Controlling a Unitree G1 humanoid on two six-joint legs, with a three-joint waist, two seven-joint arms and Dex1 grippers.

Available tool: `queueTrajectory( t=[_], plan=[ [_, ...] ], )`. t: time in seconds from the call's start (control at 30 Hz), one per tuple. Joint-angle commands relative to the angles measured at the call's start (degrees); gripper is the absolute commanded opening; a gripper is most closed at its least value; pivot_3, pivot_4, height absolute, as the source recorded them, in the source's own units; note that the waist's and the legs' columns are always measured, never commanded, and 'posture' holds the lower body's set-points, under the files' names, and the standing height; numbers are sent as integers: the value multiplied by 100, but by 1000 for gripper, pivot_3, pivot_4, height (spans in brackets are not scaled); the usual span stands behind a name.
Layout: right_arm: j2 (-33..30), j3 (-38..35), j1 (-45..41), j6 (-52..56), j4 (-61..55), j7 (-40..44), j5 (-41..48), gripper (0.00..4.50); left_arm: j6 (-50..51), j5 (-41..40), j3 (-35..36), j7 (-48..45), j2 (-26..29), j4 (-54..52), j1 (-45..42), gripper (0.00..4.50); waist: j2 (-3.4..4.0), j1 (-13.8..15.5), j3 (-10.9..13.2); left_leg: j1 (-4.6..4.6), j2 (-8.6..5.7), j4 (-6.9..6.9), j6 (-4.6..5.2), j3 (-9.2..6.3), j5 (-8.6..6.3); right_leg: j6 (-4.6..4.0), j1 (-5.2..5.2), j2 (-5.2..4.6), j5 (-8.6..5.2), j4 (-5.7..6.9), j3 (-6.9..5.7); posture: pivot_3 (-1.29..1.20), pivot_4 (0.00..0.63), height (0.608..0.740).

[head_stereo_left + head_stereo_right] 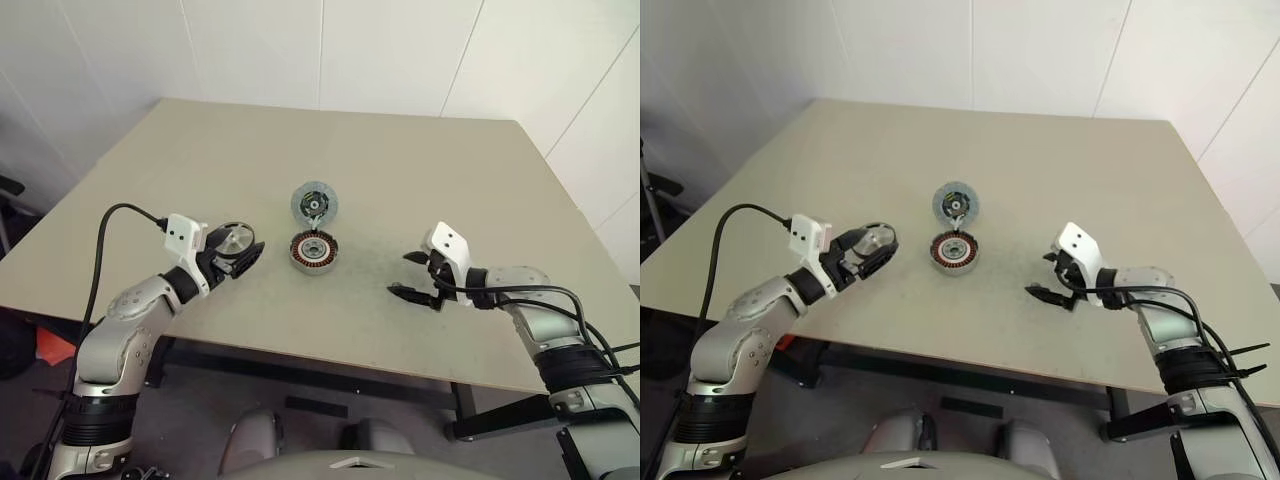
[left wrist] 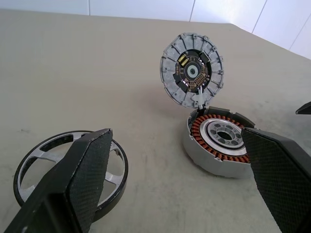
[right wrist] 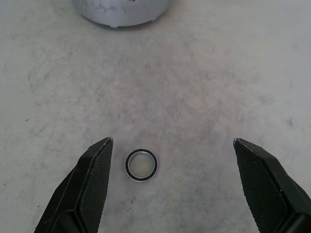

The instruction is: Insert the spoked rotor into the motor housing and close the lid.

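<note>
At centre frame on the bench [image 1: 420, 180] sits the motor housing [image 1: 314, 251], the lid [image 1: 314, 203] propped just behind it. At left, the spoked rotor [image 1: 235, 240] lies by the released left hand [image 1: 248, 257]. The right hand [image 1: 412, 274], also released, hovers right of centre over a small ring [image 3: 141, 165].
</note>
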Motion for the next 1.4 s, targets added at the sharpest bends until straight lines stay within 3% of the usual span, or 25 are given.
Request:
queueTrajectory(
  t=[0.03,0.5,0.6,0.77,0.93,1.03,1.17,1.4],
  plan=[
    [-67,-53,-31,-78,-133,48,-2,4493,-119,19,16,-33,34,-94,-75,4500,0,0,0,0,0,0,0,0,0,0,0,0,0,0,0,0,0,740],
    [-194,-12,238,-183,-37,189,-82,4493,-146,66,-3,-39,36,-54,-37,4500,0,5,-1,3,0,1,1,-1,0,0,6,0,0,-1,-1,0,0,740],
    [-164,16,255,-178,26,140,-123,3904,-153,83,-3,-44,45,-38,-52,4500,0,6,-2,9,0,1,1,-1,0,0,11,0,0,-1,-1,0,0,740],
    [-131,52,210,-234,86,66,-178,2429,-166,110,9,-47,61,-14,-83,4500,-1,5,-2,40,0,3,2,-1,1,0,41,-1,0,-3,-1,0,0,740],
    [-92,77,111,-236,150,-7,-175,2429,-184,117,10,-49,66,-10,-92,4500,-1,3,-1,96,0,2,-14,-1,-6,2,99,-1,-1,-7,-1,0,0,740],
    [-60,67,49,-158,179,-10,-142,1883,-193,114,10,-50,71,-14,-88,4500,-1,-4,-1,96,0,3,-17,-1,-4,2,101,-1,-1,-8,-1,0,0,740],
    [-31,60,-3,-117,173,-43,-143,661,-199,119,12,-37,65,-17,-84,4500,-1,-4,-1,95,0,2,-17,-1,-3,2,100,-1,-1,-7,-1,0,0,740],
    [188,-111,-264,-9,-12,-251,66,636,-204,138,-5,-8,43,-12,-98,4500,0,-8,-1,87,0,0,-13,-1,-6,1,93,-1,-1,-7,-1,0,0,740]
  ],
)
